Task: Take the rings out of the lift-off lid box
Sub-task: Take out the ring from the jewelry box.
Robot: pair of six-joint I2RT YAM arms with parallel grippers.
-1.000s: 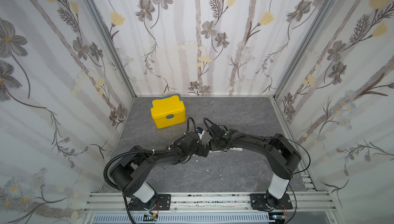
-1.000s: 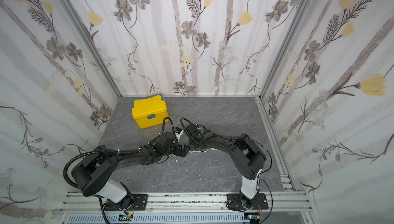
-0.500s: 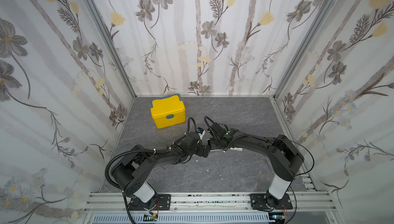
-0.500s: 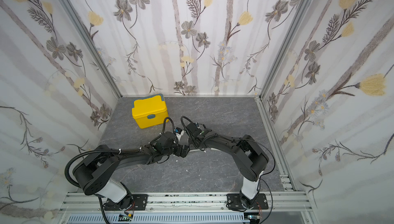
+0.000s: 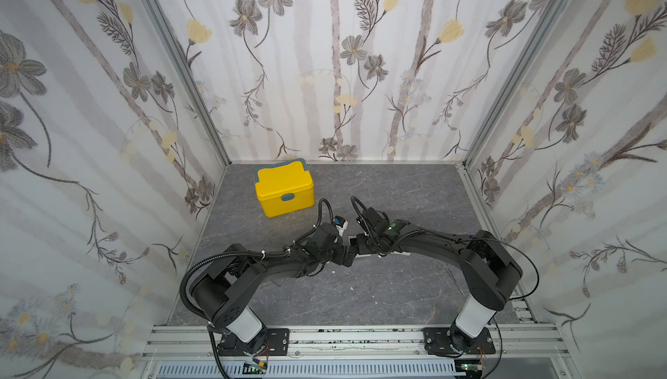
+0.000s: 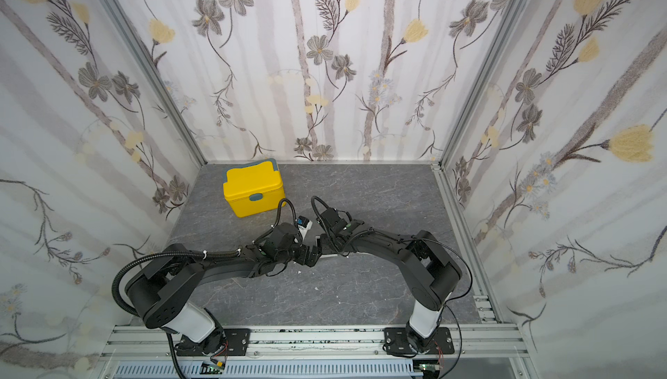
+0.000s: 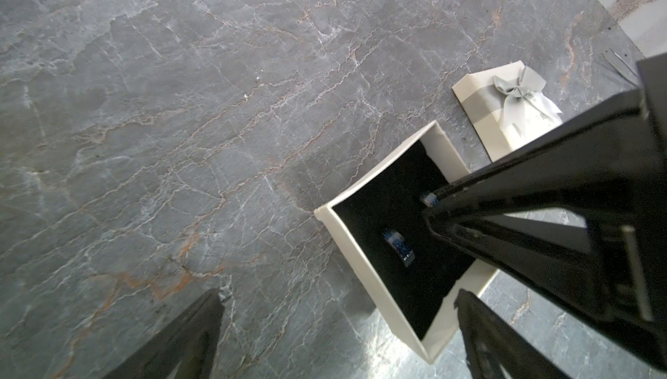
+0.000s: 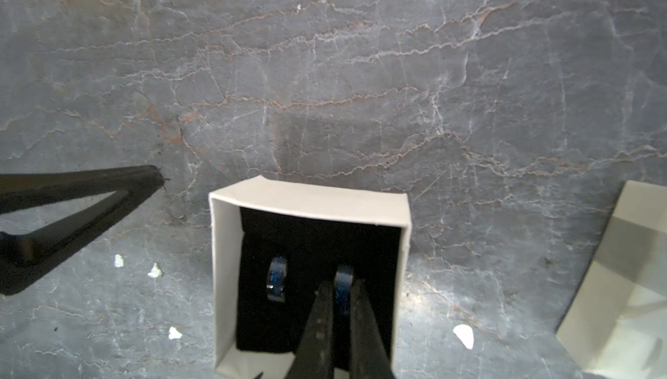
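The lift-off lid box (image 8: 310,196) stands open on the table, white outside with a black lining. Two dark rings stand upright in the lining. One ring (image 8: 277,282) is free. My right gripper (image 8: 341,285) reaches down into the box and is shut on the other ring (image 8: 343,275). The left wrist view shows the free ring (image 7: 399,247) and the box wall (image 7: 364,279). My left gripper (image 7: 339,297) is open, low over the table, with a corner of the box between its fingers. In both top views the wrists meet mid-table and hide most of the box (image 5: 351,238).
The box's lid (image 7: 505,106), white with a grey ribbon bow, lies flat on the table just beside the box, also seen as the lid (image 8: 628,287). A yellow plastic box (image 5: 284,187) with a grey latch stands at the back left. Small white scraps (image 8: 463,334) dot the table.
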